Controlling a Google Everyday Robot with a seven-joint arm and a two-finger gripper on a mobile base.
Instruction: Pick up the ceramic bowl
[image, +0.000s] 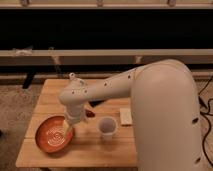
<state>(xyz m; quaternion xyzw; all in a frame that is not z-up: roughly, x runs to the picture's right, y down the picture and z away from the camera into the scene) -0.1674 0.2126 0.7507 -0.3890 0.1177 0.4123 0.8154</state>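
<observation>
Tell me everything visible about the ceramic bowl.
The ceramic bowl is wide, shallow and round, glazed orange-red with faint pale spiral marks inside. It sits upright and looks empty on the wooden table, toward the picture's lower left. The claw is at its rim on the white cup's side; contact cannot be told.

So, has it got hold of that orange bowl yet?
That cannot be told. The gripper is at the right rim of the bowl, but whether it touches or holds it is unclear. Lifting is left: the bowl lies flat on the table.
</observation>
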